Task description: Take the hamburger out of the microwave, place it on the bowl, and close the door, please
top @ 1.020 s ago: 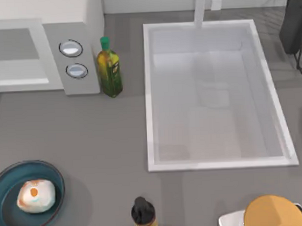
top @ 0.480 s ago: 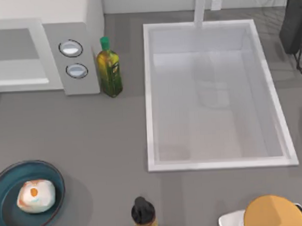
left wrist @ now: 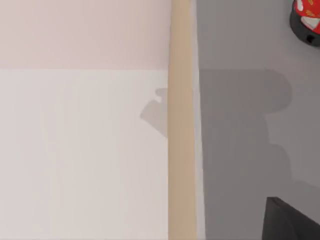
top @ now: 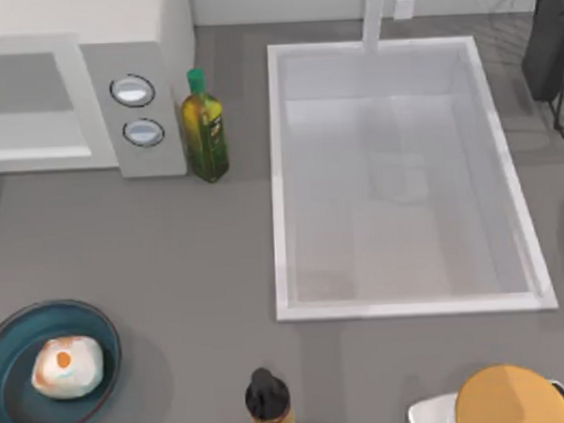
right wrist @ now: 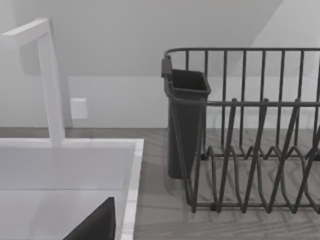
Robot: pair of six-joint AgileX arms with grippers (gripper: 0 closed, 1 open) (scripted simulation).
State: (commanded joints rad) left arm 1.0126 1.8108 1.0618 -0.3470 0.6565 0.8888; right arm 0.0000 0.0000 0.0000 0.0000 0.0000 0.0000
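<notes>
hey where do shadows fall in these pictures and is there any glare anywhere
Top view: soft, even light, no glare; faint shadows lie beside the bowl and the green-capped oil bottle. Left wrist view: a broad stepped shadow on the grey surface, a small notched one on the white panel. Right wrist view: the faucet throws a dim shadow on the wall; no glare.

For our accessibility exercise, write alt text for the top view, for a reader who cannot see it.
Seen from above, a hamburger sits in a teal bowl at the grey counter's front left. A white microwave stands at back left beside a green-capped bottle, and a white sink lies to the right.
</notes>
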